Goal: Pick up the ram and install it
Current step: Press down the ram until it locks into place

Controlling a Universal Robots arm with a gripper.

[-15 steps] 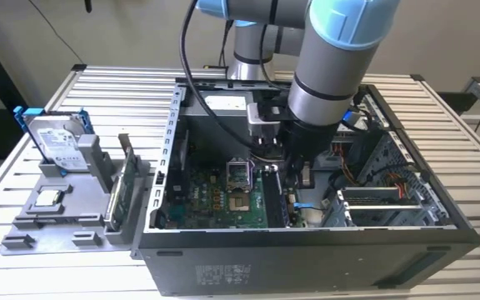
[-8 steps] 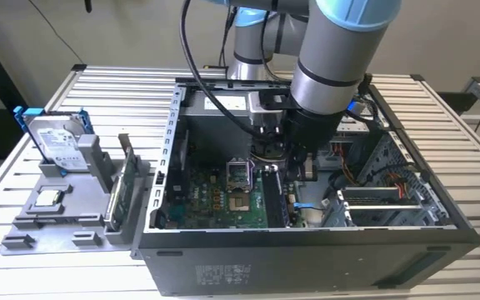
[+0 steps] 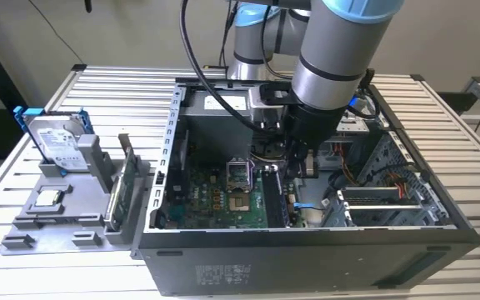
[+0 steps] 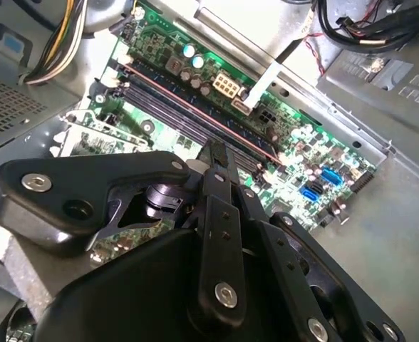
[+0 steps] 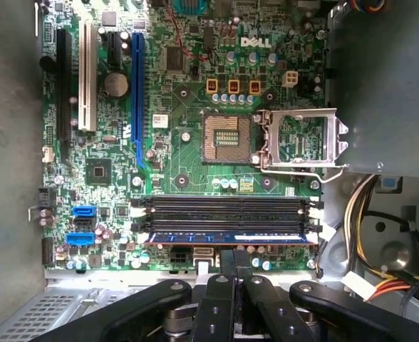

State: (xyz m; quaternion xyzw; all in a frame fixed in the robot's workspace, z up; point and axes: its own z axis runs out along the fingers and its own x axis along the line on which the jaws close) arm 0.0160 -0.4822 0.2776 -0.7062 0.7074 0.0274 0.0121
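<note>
Ram, a long thin dark stick (image 5: 227, 239), lies seated edge-down in the memory slot nearest the gripper on the green motherboard (image 5: 181, 153), with the other black slots beside it empty. The black gripper (image 5: 227, 258) hangs just above its middle with fingers drawn together and nothing between them. The open dark grey computer case (image 3: 307, 256) walls it in closely; the stick can be seen beside the gripper in the exterior view.

Matt black case (image 3: 307, 262) — glossy green motherboard (image 5: 174, 164).
</note>
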